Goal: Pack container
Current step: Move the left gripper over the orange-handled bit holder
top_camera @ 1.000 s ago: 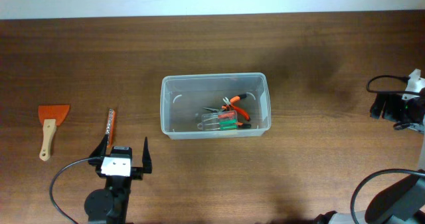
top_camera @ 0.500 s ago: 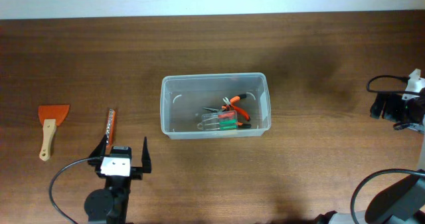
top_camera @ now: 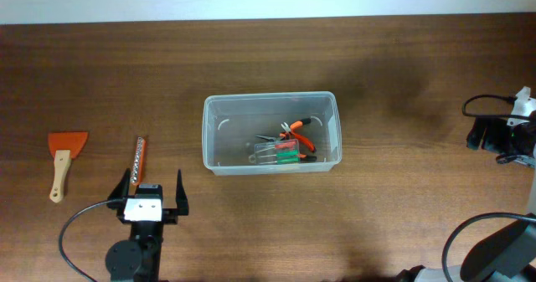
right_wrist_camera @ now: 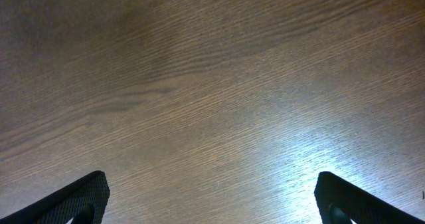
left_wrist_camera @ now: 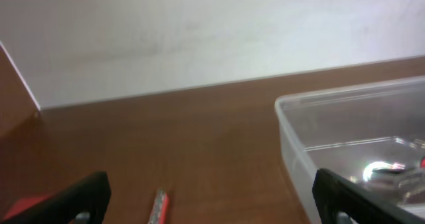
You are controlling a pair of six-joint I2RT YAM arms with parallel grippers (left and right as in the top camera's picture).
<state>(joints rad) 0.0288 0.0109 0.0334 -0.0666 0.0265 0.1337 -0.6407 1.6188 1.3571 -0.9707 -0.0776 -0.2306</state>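
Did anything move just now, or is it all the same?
The left gripper slid a little to its left, staying near the end of the thin orange tool. It is open and grabbed nothing. The container, the tools inside it, the orange scraper and the right gripper all stayed put.

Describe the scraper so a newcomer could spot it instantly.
From the clear container mid-table, look left to two loose tools near the left claw. The scraper is the outer one. Unlike the thin orange stick beside it, it has a broad orange blade on a pale wooden handle.
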